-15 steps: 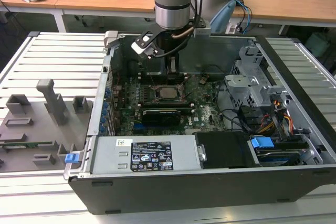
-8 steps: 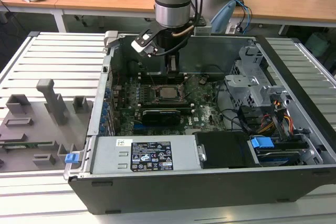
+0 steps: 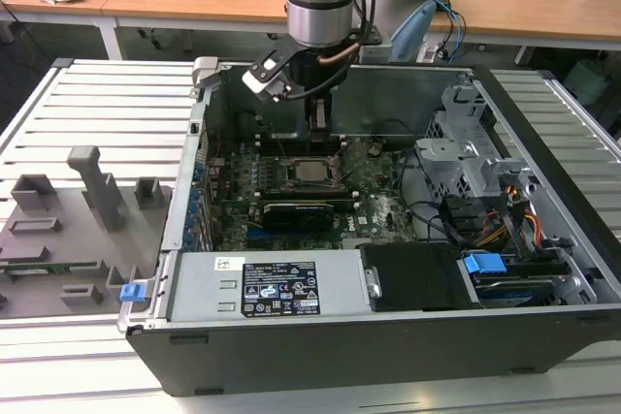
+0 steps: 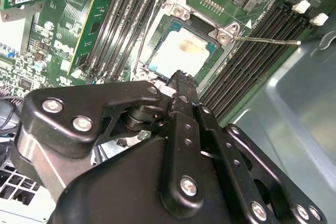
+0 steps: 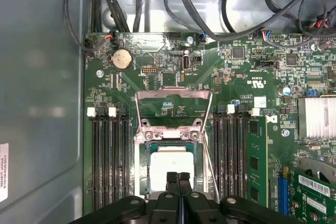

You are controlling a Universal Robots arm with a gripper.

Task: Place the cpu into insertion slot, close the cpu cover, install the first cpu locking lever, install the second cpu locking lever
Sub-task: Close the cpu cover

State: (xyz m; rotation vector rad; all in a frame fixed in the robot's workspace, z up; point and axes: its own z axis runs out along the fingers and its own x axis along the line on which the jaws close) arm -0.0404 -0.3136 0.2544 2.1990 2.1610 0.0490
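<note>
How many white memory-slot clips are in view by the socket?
4, in the first wrist view: two clips on one side of the cpu, two on the other. The gripper may hide more.

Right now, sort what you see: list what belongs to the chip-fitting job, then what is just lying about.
For the job:
chip, seated in the socket
cover, swung open
locking lever
tool, shut, at the chip

Just lying about:
coin battery
cables
memory slots
heat sink
grey blocks
</note>
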